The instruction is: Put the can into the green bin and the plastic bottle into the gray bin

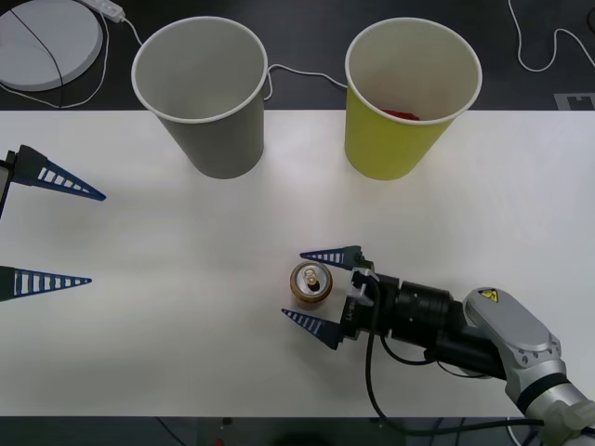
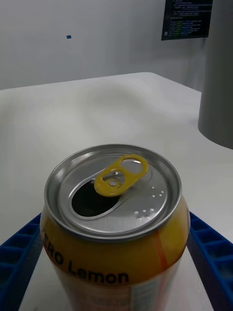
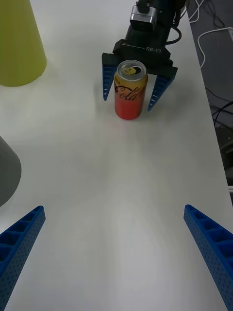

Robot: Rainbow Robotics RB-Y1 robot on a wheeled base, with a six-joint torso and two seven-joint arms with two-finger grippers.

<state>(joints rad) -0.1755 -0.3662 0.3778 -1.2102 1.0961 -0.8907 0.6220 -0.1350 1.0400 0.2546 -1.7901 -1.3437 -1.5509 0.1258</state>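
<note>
Lemon drink can (image 1: 310,282) stands upright on the white table (image 1: 186,307), well short of the green bin (image 1: 411,98) and to that bin's left-front. Right gripper (image 1: 318,290) straddles the can, blue ribbed fingers (image 3: 158,90) spread either side with gaps showing, not yet clamped; presumably lined up for a side grasp. Can: thin shiny metal top, yellow pull tab, mouth open; smooth, rigid, likely light. Green bin tapered, paper-like, rolled white rim, something red inside. Gray bin (image 1: 206,102) beside it, same shape. Left gripper (image 1: 51,232) waits far left of the can, fingers wide apart.
</note>
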